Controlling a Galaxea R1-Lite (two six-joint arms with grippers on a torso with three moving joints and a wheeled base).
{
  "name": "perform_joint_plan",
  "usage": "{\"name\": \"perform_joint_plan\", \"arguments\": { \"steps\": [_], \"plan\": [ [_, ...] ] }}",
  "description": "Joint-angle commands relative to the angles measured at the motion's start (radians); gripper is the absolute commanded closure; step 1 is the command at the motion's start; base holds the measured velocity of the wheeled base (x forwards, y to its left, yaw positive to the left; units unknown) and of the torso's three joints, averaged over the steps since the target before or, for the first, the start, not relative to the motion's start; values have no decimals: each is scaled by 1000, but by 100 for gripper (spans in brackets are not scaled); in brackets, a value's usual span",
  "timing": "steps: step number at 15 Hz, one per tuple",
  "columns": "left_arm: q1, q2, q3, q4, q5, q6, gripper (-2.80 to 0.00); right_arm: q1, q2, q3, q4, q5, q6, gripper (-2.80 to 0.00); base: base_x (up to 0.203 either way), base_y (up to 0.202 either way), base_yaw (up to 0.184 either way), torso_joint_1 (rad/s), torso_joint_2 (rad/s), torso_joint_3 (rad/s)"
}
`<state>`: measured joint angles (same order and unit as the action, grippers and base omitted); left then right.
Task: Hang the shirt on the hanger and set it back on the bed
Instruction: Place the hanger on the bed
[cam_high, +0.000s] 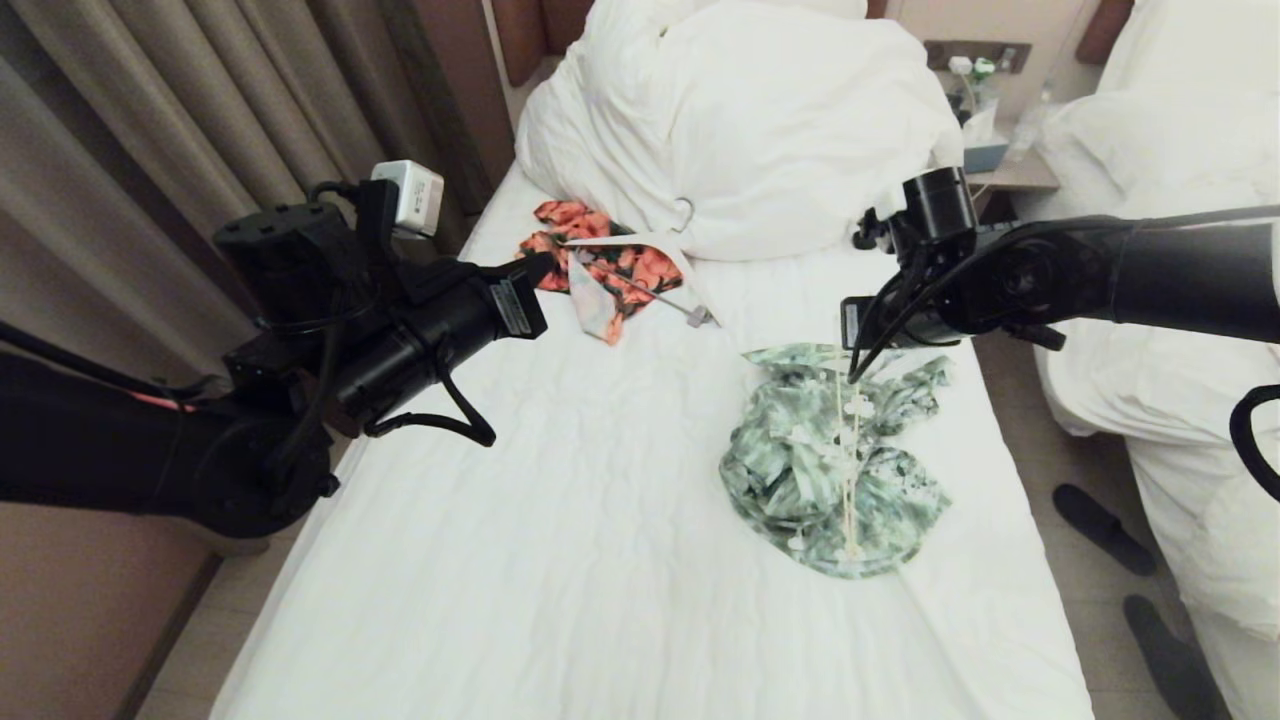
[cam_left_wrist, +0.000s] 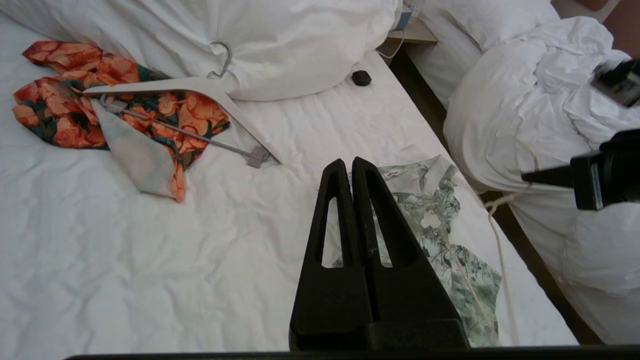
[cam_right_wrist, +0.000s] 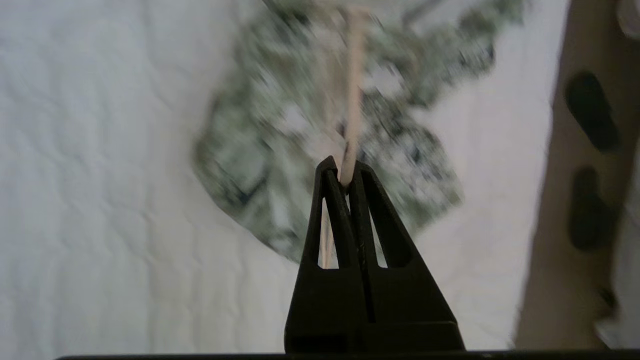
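**Operator:** Head view, nearest first: I've got the bed with its smooth white sheet running away from me, and the shirt lies crumpled on it toward the right edge. A cord runs as a thin cream line across the top of the heap.

**Observer:** Which arm has it?

**Operator:** My right gripper is above the far end of the shirt, jaws pressed together and pinching the cord. The right wrist view shows the cord coming out from between the tips of that right gripper, with the shirt blurred beneath it.

**Observer:** And the left?

**Operator:** My left gripper hangs over the left side of the bed, jaws shut on nothing. From its wrist view the shirt sits just beyond the tips, near the mattress edge.

**Observer:** Further back?

**Operator:** An orange-red floral garment with a white hanger lying across it, then the heap of white pillows and duvet at the head. The neighbouring bed is off to the right, with dark slippers on the floor between.
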<state>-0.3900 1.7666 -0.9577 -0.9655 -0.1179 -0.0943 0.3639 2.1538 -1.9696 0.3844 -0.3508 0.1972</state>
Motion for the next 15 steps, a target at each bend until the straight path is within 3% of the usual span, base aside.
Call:
{"name": "perform_joint_plan", "arguments": {
  "steps": [1, 7, 15],
  "plan": [
    [-1, -13, 5, -5, -2, -1, 0, -9, 1, 0, 61, -8, 1, 0, 0, 0, 0, 0, 0, 0],
    [-4, -21, 10, -5, -2, -1, 0, -28, 83, -6, 45, -77, -44, 0, 0, 0, 0, 0, 0, 0],
    [-10, -10, 13, -4, -8, -1, 0, -65, 154, 0, -18, -94, -61, 0, 0, 0, 0, 0, 0, 0]
  ]
}}
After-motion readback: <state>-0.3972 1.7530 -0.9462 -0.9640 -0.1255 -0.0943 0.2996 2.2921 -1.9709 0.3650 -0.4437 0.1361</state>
